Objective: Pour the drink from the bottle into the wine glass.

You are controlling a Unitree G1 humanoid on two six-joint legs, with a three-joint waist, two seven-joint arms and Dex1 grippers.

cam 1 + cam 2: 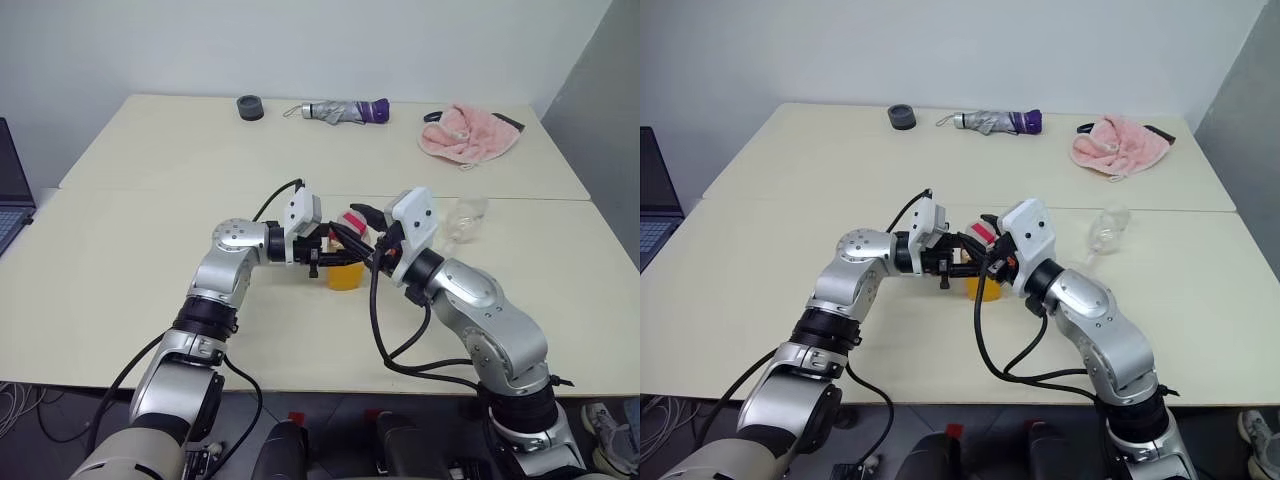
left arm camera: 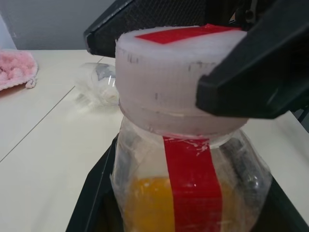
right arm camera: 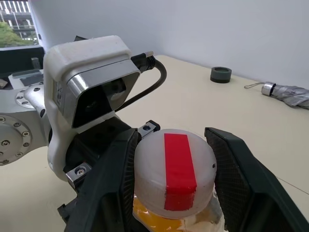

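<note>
The bottle [image 1: 345, 272] is a small clear one with a red stripe, and the orange drink [image 2: 145, 203] fills its lower part. It is held up over the middle of the cream table [image 1: 130, 270]. My left gripper [image 1: 332, 260] reaches in from the left and is shut on the bottle's body. From the right, my right gripper [image 3: 176, 169] is shut on the white cap [image 3: 174, 164], with a black finger pressed to each side of it. The wine glass [image 1: 466, 216] is clear. It sits apart on the table, just beyond my right wrist, and looks tipped on its side.
Along the table's far edge lie a black round ring [image 1: 250, 107], a folded grey and purple umbrella [image 1: 345, 111] and a pink towel [image 1: 470, 132]. A laptop [image 1: 10, 190] sticks in at the left edge. A seam [image 1: 200, 192] crosses the tabletop.
</note>
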